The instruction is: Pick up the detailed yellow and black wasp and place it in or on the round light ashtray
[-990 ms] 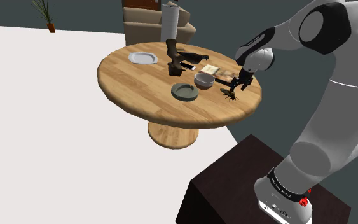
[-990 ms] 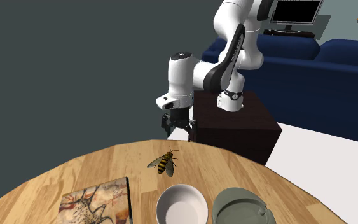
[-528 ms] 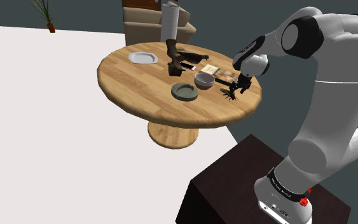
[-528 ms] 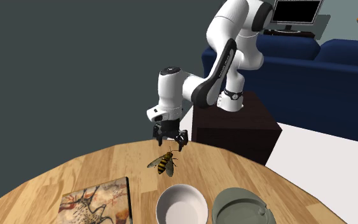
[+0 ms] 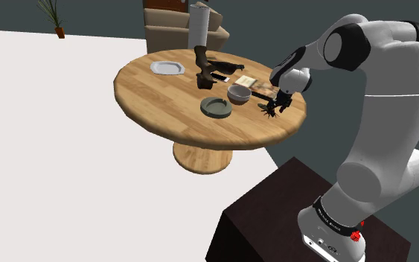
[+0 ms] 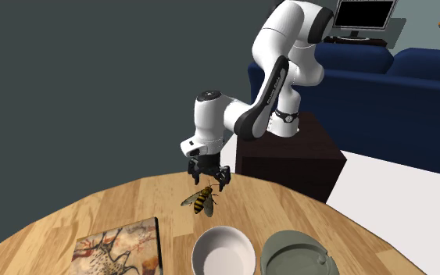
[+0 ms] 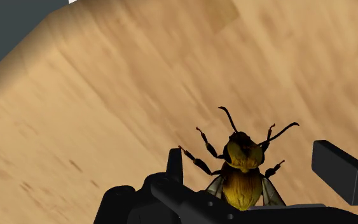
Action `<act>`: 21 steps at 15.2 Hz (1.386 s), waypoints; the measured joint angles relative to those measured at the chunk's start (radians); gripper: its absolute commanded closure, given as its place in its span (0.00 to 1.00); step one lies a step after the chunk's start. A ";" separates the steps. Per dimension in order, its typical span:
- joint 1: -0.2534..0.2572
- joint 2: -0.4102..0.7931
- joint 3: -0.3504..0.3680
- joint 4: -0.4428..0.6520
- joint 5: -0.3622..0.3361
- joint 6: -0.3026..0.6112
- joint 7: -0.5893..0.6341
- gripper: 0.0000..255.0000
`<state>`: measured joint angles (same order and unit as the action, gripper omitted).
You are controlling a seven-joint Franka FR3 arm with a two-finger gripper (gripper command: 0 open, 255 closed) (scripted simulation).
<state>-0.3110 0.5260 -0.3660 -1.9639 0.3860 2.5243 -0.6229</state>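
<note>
On the round wooden table (image 6: 93, 223), near the middle of the second exterior view, the wasp (image 6: 202, 201) lies just below the spread-open jaws. Its long axis crosses their closing line, and they seemingly flank it untouched. The ashtray (image 6: 298, 255) sits lower right.
</note>
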 measured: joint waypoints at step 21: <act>0.023 -0.069 -0.033 0.001 -0.045 -0.066 0.032 1.00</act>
<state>-0.2882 0.4568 -0.3986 -1.9631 0.3415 2.4582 -0.5911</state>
